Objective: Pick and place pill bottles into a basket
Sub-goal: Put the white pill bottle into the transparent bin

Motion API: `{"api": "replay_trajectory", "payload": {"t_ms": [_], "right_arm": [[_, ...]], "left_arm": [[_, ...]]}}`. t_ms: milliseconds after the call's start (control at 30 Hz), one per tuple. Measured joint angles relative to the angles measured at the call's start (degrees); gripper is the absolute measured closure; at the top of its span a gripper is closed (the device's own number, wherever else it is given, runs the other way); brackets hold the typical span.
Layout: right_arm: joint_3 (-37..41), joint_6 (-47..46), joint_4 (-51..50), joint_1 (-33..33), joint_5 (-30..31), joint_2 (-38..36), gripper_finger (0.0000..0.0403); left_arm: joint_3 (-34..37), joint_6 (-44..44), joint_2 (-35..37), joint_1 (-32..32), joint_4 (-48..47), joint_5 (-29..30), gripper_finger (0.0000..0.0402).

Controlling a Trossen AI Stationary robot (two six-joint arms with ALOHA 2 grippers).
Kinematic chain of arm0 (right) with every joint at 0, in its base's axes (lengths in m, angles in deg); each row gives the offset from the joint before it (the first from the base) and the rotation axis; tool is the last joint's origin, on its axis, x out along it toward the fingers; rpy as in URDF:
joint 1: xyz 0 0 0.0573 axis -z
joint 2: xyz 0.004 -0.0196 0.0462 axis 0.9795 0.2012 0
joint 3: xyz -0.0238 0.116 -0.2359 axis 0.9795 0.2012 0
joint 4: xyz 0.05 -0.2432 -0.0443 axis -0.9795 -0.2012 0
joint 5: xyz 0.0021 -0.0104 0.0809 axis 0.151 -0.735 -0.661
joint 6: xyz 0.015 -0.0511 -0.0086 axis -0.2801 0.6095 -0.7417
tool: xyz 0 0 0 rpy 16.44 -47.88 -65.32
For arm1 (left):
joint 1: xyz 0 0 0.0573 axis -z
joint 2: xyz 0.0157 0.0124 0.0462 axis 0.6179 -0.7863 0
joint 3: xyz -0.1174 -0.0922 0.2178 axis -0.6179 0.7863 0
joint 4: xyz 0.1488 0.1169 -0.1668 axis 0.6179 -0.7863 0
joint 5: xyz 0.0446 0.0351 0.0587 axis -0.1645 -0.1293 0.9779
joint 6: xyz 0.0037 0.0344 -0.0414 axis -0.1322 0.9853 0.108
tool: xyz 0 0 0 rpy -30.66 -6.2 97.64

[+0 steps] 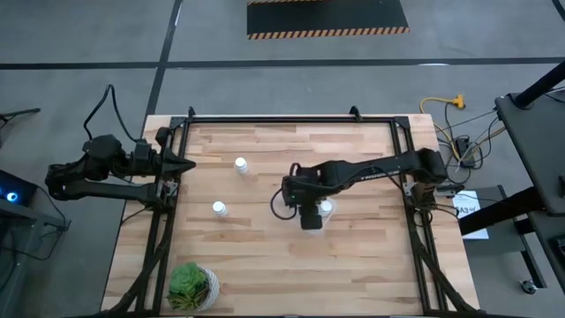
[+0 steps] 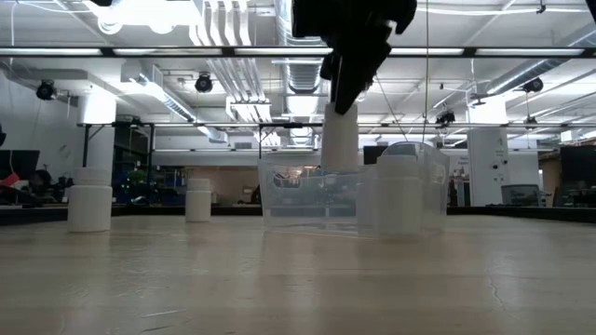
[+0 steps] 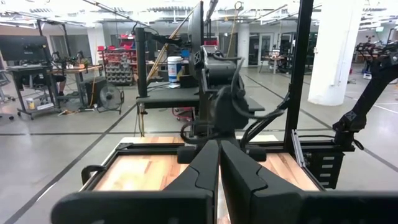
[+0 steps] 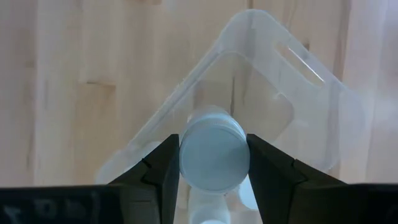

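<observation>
The right gripper [image 4: 213, 163] clenches a white, round-capped bottle [image 4: 213, 155] upright above the clear tub [image 4: 292, 99] at mid-table. 2 bottles [image 1: 240, 164] [image 1: 219, 208] stand apart to the tub's left. The left gripper [image 3: 219, 167], fingers pressed together, waits at the table's left edge.

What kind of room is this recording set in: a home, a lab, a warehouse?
Most likely an industrial lab or workshop. Beyond the wooden table the low view shows exposed ceiling ducts and pipework; the left wrist view shows a bare concrete floor, workbenches and red tool racks. Nothing looks domestic.
</observation>
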Motion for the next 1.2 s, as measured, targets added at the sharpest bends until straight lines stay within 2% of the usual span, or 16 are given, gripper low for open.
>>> {"api": "replay_trajectory", "payload": {"t_ms": [333,1200], "right_arm": [[3.68,0.23,2.25,-0.73,-0.24,0.12,0.0262],[6.37,3.17,8.53,-1.81,-1.06,3.8,0.0262]], "left_arm": [[0.01,0.0,0.0,0.0,0.0,-0.01,0.0402],[0.02,0.0,0.0,0.0,0.0,-0.02,0.0402]]}}
